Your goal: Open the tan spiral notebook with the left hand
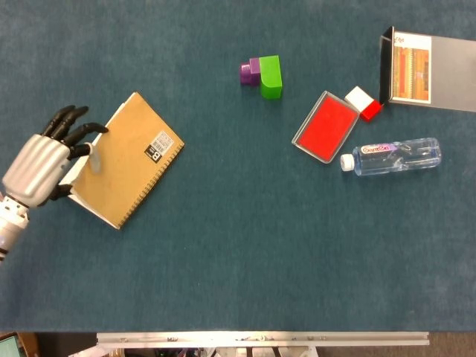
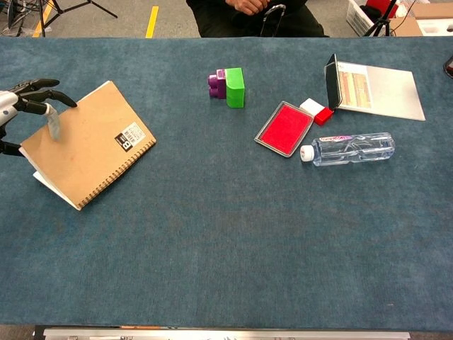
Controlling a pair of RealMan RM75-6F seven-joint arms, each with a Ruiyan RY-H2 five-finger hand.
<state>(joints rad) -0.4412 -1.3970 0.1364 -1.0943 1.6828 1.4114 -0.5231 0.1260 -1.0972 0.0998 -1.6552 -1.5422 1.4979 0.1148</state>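
Brightness: even and moderate in both views; nothing blown out, nothing lost in dark.
Light source: overhead and diffuse, direction hard to pin down.
Shadows: short and soft; thin dark edge beside the green block (image 1: 270,76) in the head view.
Glare: small highlights on the water bottle (image 1: 394,156) and on the metal back of the left hand (image 1: 36,168); the grey board (image 1: 431,71) at top right shows a pale sheen.
Blur: a smeared grey streak by the left hand's fingertips (image 2: 52,122) over the notebook (image 2: 88,152) cover, chest view; the rest sharp.
Distortion: table edge (image 2: 212,37) runs nearly straight in the chest view; little bending at the borders.
Focus: carpet weave crisp across the frame.
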